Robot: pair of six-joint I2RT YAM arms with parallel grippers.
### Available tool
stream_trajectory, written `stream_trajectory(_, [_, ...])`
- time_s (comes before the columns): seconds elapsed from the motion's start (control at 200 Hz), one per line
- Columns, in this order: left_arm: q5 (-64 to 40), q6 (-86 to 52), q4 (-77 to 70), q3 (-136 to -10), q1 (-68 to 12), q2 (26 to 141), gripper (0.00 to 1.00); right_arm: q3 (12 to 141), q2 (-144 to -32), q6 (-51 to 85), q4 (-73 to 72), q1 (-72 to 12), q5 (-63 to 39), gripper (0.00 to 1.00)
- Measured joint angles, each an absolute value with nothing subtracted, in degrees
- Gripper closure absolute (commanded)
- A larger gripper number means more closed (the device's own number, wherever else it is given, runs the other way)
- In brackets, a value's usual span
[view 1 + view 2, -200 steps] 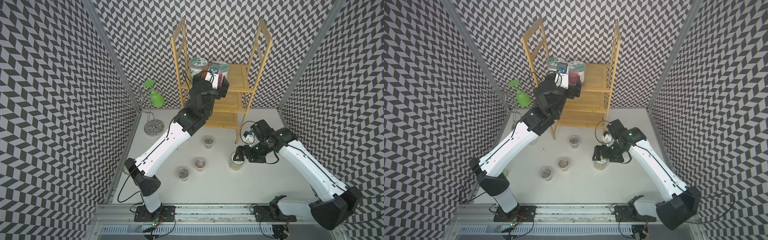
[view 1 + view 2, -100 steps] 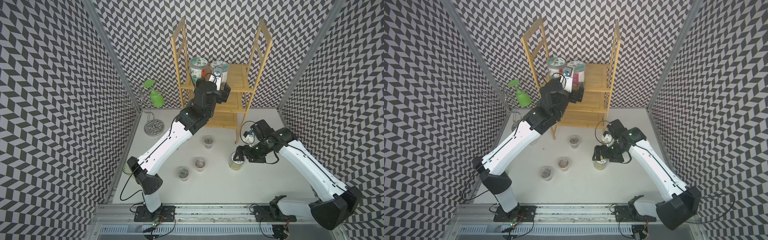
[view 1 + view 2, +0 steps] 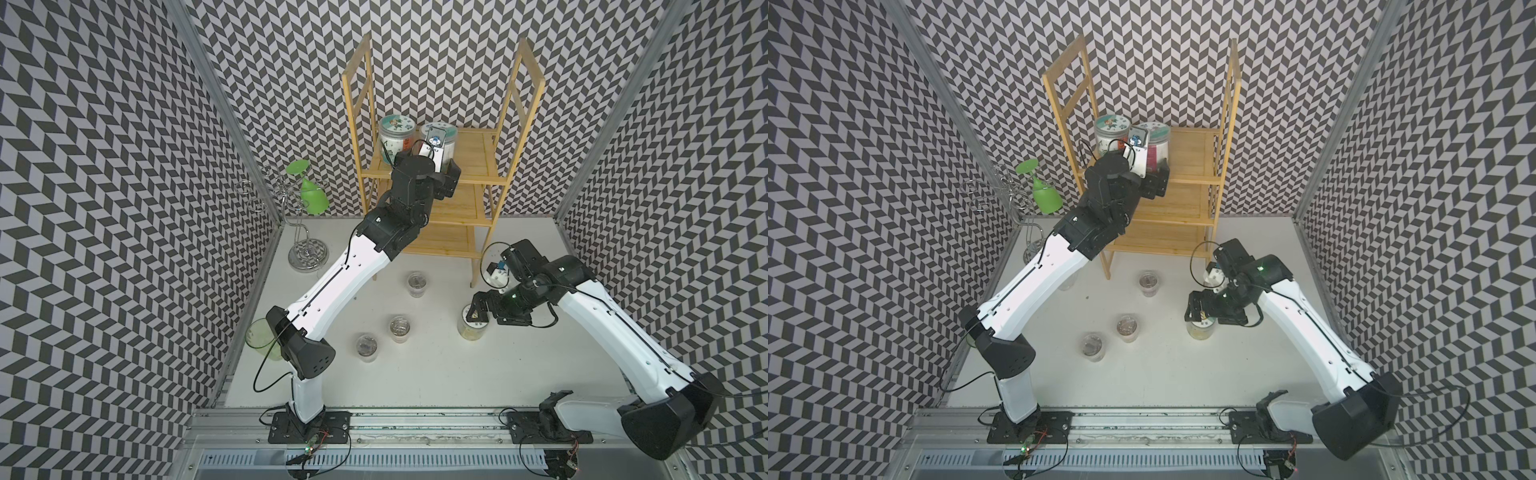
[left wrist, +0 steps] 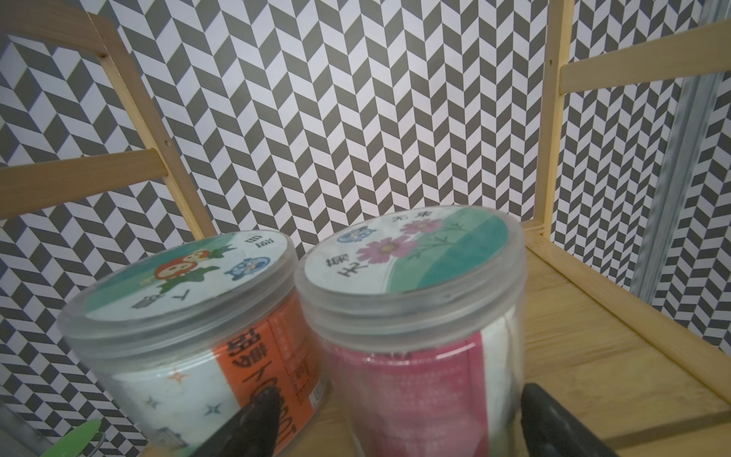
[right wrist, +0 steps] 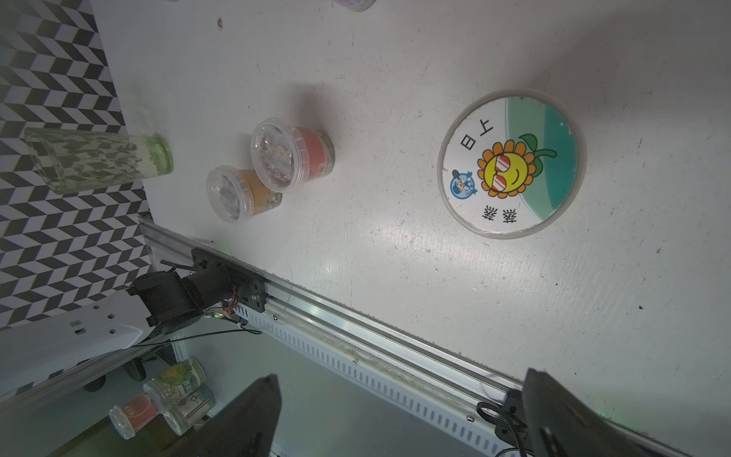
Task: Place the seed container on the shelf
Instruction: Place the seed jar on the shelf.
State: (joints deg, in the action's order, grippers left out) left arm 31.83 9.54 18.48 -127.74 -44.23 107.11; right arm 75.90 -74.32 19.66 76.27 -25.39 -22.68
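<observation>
My left pincer (image 4: pixel 397 389) sits wide astride the pink seed container (image 4: pixel 411 285) on the shelf (image 4: pixel 593 356), top tier, beside the orange jar (image 4: pixel 178 316); a skewed retreat could snag and topple either.

The walls (image 3: pixel 104 208) are wearing a black-and-white chevron pattern. The shelf (image 3: pixel 478 158) is showing pale yellow bamboo. The seed container (image 4: pixel 411 368) is carrying a pink label under a teal-and-white lid with pink flowers — the neighbour jar (image 4: pixel 197 356) is showing orange and white, its lid teal and white with a red figure. The table (image 3: pixel 436 374) is looking whitish. The sunflower jar (image 5: pixel 512 164) is displaying a yellow flower in red glasses on white and teal. The tumbler (image 5: pixel 99 162) and the wine glass (image 3: pixel 311 197) are glowing green.
</observation>
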Motion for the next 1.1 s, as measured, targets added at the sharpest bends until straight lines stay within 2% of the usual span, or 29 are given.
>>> stream_trajectory(0.165, [31.8,9.8,18.4,-129.5,-43.8,107.9,0.1,75.9,-74.3,19.7,76.3,-25.4,-22.7,0.01])
stream_trajectory(1.097, [30.3,10.8,16.8,-133.2,-43.3,111.1,0.1,75.9,-74.4,19.6,76.3,-25.4,-22.7,0.01])
